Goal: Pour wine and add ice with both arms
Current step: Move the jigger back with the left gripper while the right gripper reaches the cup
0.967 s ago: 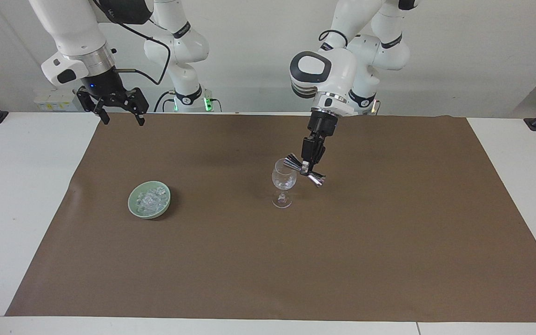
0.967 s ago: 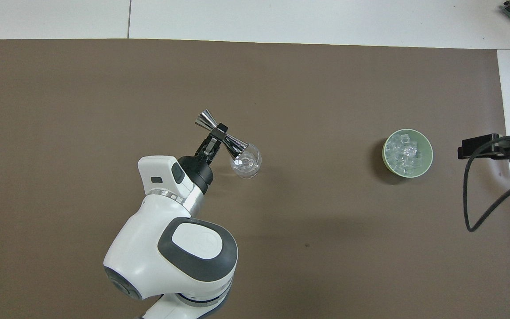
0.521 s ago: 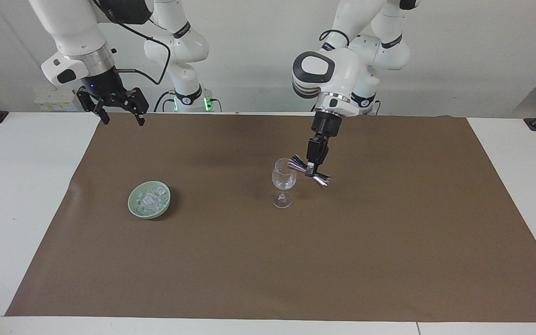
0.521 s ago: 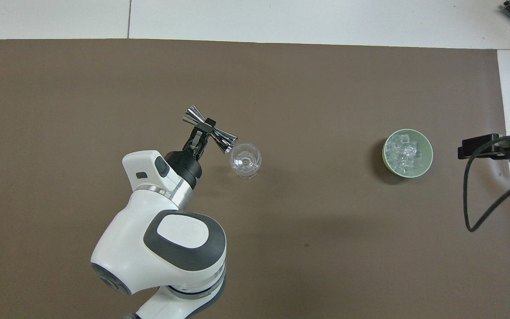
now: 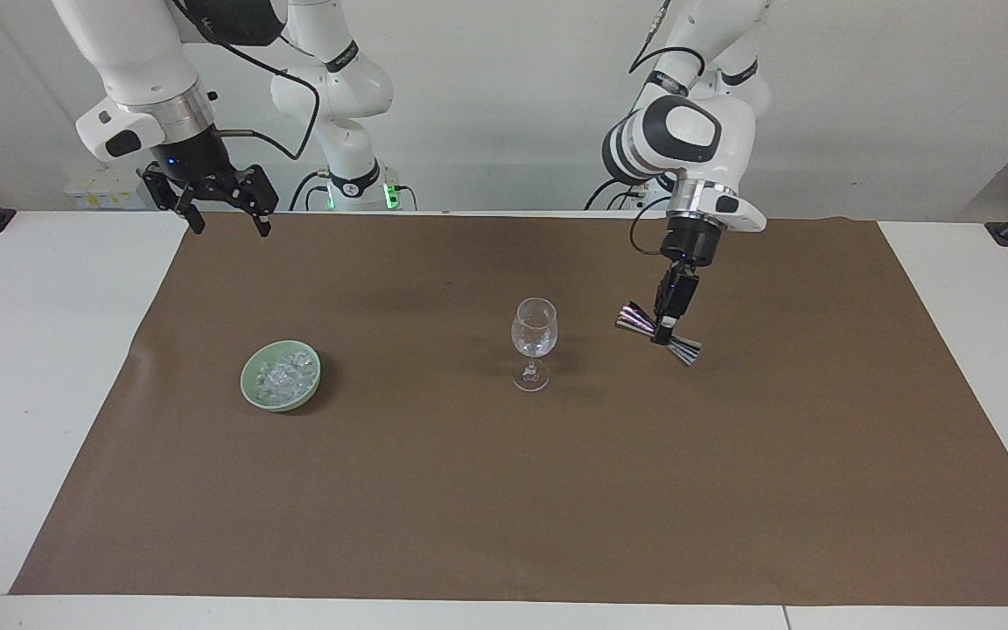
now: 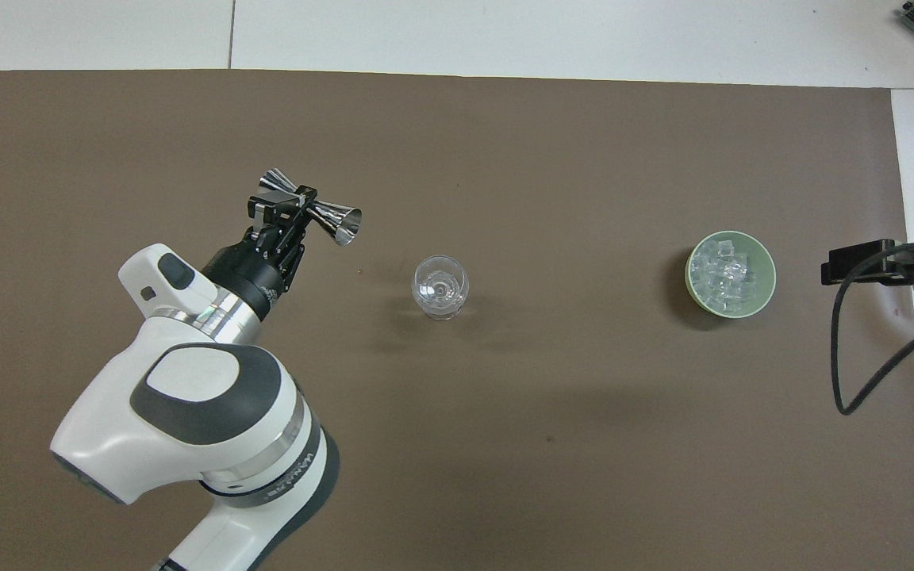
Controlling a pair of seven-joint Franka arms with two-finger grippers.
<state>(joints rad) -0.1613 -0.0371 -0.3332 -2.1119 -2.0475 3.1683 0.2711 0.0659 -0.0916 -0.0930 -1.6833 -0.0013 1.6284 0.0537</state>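
While left gripper (image 5: 663, 330) clamps jigger (image 5: 658, 333) — right gripper (image 5: 222, 219) open, well apart from ice (image 5: 281, 374).

bright, even light; soft shadows

Clear glassy ice (image 5: 281, 374) chunks heaped in pale green bowl (image 5: 252, 392)

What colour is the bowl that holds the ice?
Pale green. The bowl shows it best in the overhead view, with the clear ice inside.
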